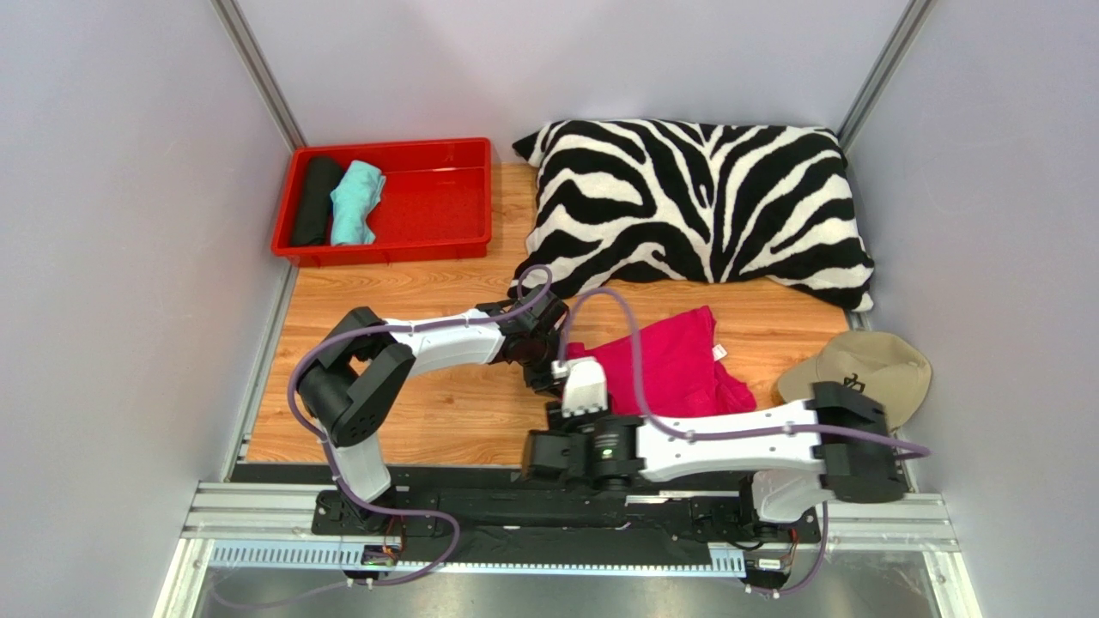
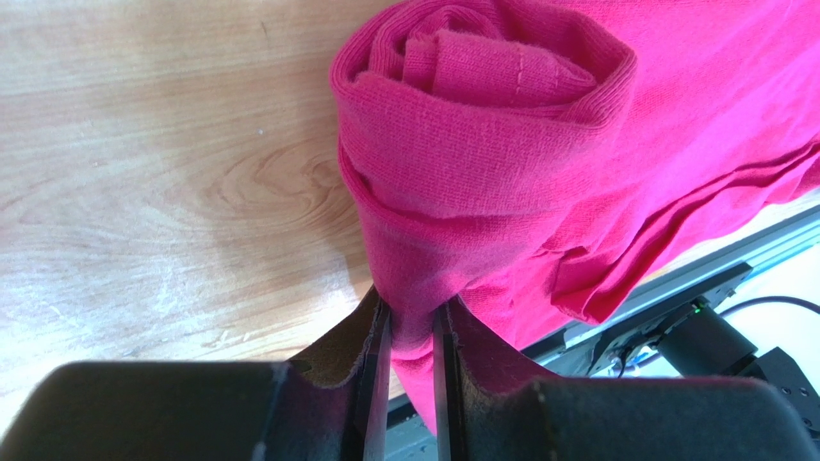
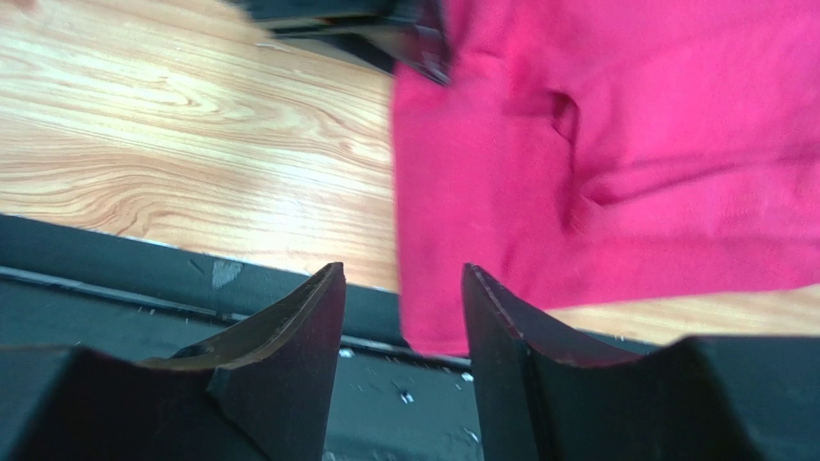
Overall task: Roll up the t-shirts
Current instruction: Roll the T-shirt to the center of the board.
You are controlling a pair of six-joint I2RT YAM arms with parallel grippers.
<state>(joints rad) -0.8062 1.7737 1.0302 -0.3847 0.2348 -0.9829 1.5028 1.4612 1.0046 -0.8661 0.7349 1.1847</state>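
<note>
1. One wooden table [image 1: 439, 412] takes up the whole floor of the booth, with pale walls on three sides and both arm bases bolted along its near edge.
2. The zebra-striped pillow [image 1: 697, 200] lies across the far right of the table, against the back wall.
3. The red tray [image 1: 432, 193] sits in the far left corner, just beside the pillow.
4. The pink t-shirt [image 1: 664, 367] is on the near right part of the table, in front of the pillow and to the left of the cap. Its left end is wound into a fat roll [image 2: 481, 106], with the spiral showing end-on in the left wrist view. The rest lies in loose flat folds toward the right. The near corner hangs over the table's edge onto the black rail.
5. A beige cap [image 1: 864, 367] rests at the right edge, near the shirt but not touching it.
6. Two small rolls lie side by side at the left end of the tray: a black roll [image 1: 314, 200] on the outside, and a mint-green roll [image 1: 355, 202] touching it.
7. The left gripper [image 2: 409, 322] reaches in from the left, and its fingers are pinched tight on a tail of pink cloth just under the roll.
8. The right gripper [image 3: 402, 274] hangs above the shirt's near corner with its fingers spread apart, gripping nothing.
</note>
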